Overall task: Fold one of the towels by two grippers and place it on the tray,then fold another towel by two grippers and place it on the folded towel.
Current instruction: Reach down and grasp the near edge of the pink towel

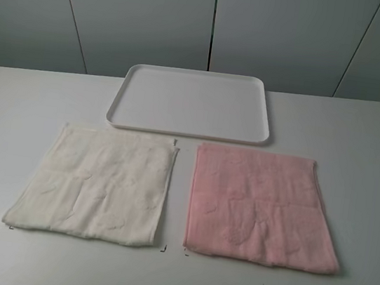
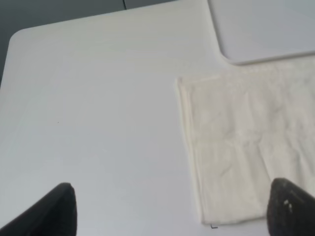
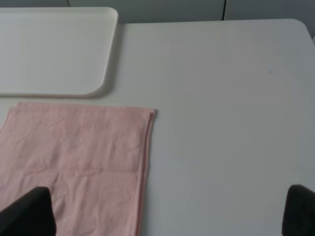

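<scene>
The left claw (image 2: 170, 210) is spread wide with nothing between its two black fingers (image 2: 51, 211). One finger shows over bare table (image 2: 98, 98) and the other over the near corner of the cream-white towel (image 2: 241, 147); it does not touch the cloth. The right claw (image 3: 165, 211) is spread just as wide and also holds nothing. One of its fingers (image 3: 29, 211) shows over the near part of the pink towel (image 3: 74, 162) and the other over bare tabletop (image 3: 221, 98). Neither claw appears in the high view. There the cream-white towel (image 1: 96, 182) lies flat on the left of the white table (image 1: 360, 138) and the pink towel (image 1: 262, 206) lies flat on the right. The two sit side by side with a narrow strip of table between them and do not touch. The pink towel's side edge shows more than one layer of cloth. Beyond both towels, on the far side of the table and roughly centred between them, sits the white tray (image 1: 192, 104), with nothing on it. Its near rim lies just beside the far edges of the towels. A corner of the tray (image 2: 266, 29) shows past the cream-white towel from the left wrist, and its other near corner (image 3: 54, 49) shows past the pink towel from the right wrist. A small dark mark (image 1: 163, 248) sits on the table by the cream-white towel's near corner.
</scene>
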Tool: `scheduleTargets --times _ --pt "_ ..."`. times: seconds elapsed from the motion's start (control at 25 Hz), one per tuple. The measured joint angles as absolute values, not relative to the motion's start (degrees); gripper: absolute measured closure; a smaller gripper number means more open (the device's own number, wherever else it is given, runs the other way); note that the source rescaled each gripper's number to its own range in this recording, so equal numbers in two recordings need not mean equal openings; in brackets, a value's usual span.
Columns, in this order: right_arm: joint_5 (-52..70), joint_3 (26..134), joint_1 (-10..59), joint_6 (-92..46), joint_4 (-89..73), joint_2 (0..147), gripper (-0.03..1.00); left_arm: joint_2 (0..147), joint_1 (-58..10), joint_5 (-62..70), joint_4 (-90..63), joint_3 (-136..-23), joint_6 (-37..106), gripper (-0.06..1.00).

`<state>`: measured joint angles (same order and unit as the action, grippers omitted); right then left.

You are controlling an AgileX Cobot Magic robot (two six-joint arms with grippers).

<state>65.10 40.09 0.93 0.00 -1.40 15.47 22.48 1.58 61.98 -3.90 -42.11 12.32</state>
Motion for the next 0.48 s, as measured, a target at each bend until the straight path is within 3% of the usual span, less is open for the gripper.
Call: scheduleTargets --times 0.48 --pt "64.0 50.8 0.8 -20.4 -13.9 44.8 -0.02 51.6 1.6 62.8 -16.4 -52.8 39.2 -0.04"
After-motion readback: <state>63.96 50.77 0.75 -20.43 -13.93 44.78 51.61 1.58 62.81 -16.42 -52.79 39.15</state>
